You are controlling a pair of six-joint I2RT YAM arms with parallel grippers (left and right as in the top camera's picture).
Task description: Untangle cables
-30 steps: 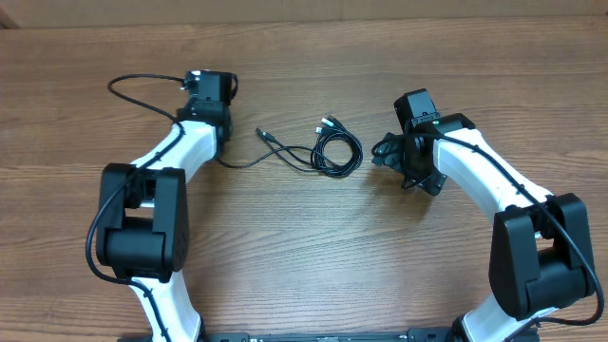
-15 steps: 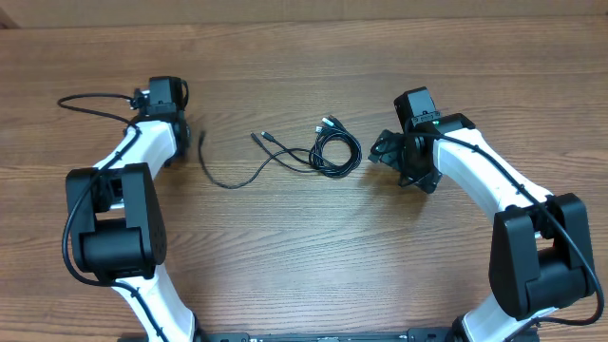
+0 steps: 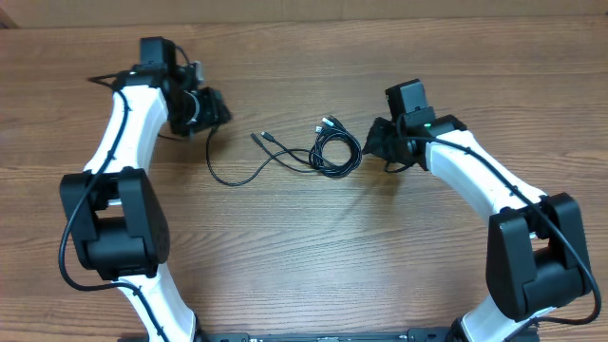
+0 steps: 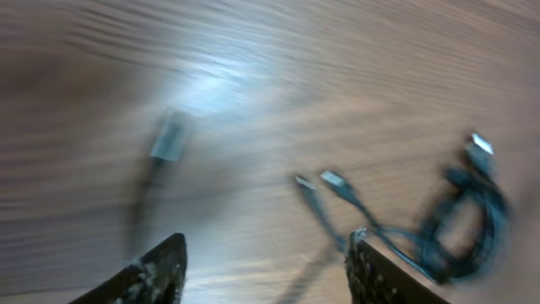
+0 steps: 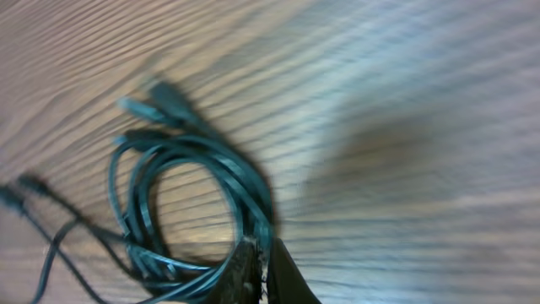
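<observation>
The cables lie mid-table: a black coil [image 3: 334, 152] with silver-tipped plugs, and one loose strand [image 3: 233, 180] trailing left from it, curving up to an end below my left gripper [image 3: 214, 111]. That gripper hovers open with nothing between its fingers. In the blurred left wrist view, the left gripper [image 4: 266, 270] looks over the strand's plug [image 4: 169, 139] and the coil [image 4: 468, 219]. My right gripper [image 3: 372, 144] is shut at the coil's right rim. In the right wrist view, the right gripper [image 5: 263, 257] hovers over the coil's edge; whether a strand is pinched does not show.
The wooden table [image 3: 304, 256] holds nothing else. Thick black arm wires run along both arms, one looping off the left wrist [image 3: 104, 76] at the far left.
My left gripper opened and let go of the strand's end after drawing it left, then rose a little. My right gripper shut and moved left over the coil's rim.
</observation>
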